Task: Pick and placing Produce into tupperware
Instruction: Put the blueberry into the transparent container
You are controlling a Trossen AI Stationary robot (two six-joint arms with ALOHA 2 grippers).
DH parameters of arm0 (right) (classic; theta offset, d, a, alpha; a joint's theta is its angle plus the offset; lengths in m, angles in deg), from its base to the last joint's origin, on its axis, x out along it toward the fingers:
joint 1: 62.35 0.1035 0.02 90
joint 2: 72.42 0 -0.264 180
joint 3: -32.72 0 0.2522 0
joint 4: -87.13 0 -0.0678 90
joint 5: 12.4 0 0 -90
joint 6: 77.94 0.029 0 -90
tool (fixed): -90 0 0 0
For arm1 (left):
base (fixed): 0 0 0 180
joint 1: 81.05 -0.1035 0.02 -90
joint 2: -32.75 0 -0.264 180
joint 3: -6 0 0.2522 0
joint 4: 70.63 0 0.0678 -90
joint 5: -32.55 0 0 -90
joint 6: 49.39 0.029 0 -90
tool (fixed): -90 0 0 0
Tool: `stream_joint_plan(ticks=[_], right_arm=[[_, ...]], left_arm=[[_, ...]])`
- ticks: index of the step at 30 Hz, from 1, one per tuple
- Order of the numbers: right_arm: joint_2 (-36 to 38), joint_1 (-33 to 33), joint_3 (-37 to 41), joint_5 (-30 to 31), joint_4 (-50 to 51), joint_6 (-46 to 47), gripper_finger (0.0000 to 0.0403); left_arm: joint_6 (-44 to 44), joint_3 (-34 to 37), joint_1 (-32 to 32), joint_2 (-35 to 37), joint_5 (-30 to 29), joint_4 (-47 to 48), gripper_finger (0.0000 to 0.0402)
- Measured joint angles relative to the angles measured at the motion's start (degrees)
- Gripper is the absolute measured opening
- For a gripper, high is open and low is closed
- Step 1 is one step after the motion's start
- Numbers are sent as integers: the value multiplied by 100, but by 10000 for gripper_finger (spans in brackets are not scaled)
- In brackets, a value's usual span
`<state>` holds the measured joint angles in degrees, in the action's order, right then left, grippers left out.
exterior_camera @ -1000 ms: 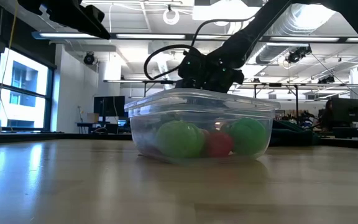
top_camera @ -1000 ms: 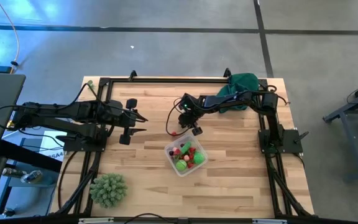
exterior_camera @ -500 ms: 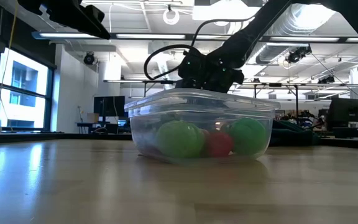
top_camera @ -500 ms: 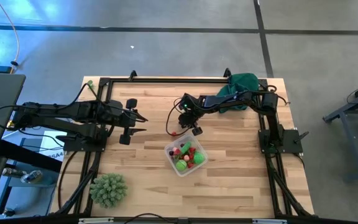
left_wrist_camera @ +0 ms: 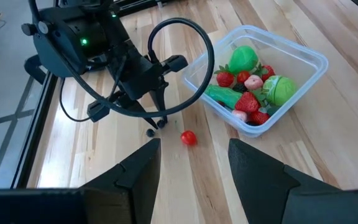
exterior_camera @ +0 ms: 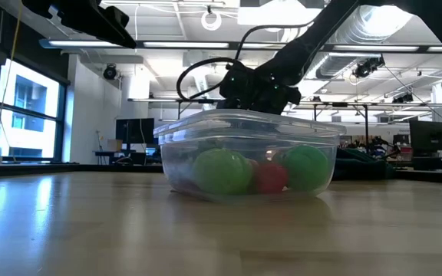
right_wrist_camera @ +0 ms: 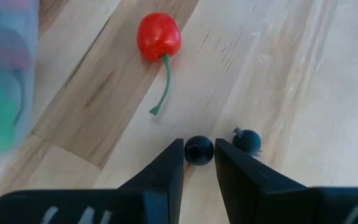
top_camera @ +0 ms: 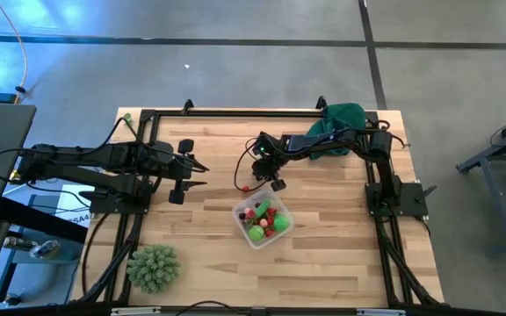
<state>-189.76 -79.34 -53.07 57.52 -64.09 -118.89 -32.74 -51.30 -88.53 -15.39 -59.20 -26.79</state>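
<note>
The clear tupperware [top_camera: 263, 221] stands on the table's middle, holding green and red produce [left_wrist_camera: 247, 84]. Beyond its far-left corner, on the bare wood, lie a red cherry [right_wrist_camera: 158, 36] with a green stem, a dark berry [right_wrist_camera: 247, 140] and a second dark berry [right_wrist_camera: 199, 150]. My right gripper [right_wrist_camera: 199, 160] reaches down from the far right and is shut on that second berry. My left gripper [left_wrist_camera: 194, 177] hangs open above the table's left side, well away from the produce. My right gripper pinches the small dark berry by its two sides [right_wrist_camera: 189, 151] between the very ends of its fingers. The fingers [left_wrist_camera: 159, 112] slant down from the table's far right. The berry sits at the table top; whether it is lifted off, I cannot tell.
A spiky pale-green ball [top_camera: 154, 266] sits near the table's front left corner. A dark green cloth [top_camera: 343, 116] lies at the far right corner by the right arm's base. Bare wood lies left of and in front of the tupperware.
</note>
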Motion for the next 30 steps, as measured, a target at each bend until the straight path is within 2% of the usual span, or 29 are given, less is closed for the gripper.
stream_joint_plan(ticks=[10, 20, 30], right_arm=[[0, 0, 0, -11, -13, 2, 43], [40, 2, 0, 28, -35, 175, 48], [854, 0, 4, 350, -56, 466, 39]], left_arm=[[-1, 0, 0, 0, 1, 0, 179], [1, 1, -1, 0, 1, -2, 179], [-1, 1, 1, 0, -1, -2, 179]])
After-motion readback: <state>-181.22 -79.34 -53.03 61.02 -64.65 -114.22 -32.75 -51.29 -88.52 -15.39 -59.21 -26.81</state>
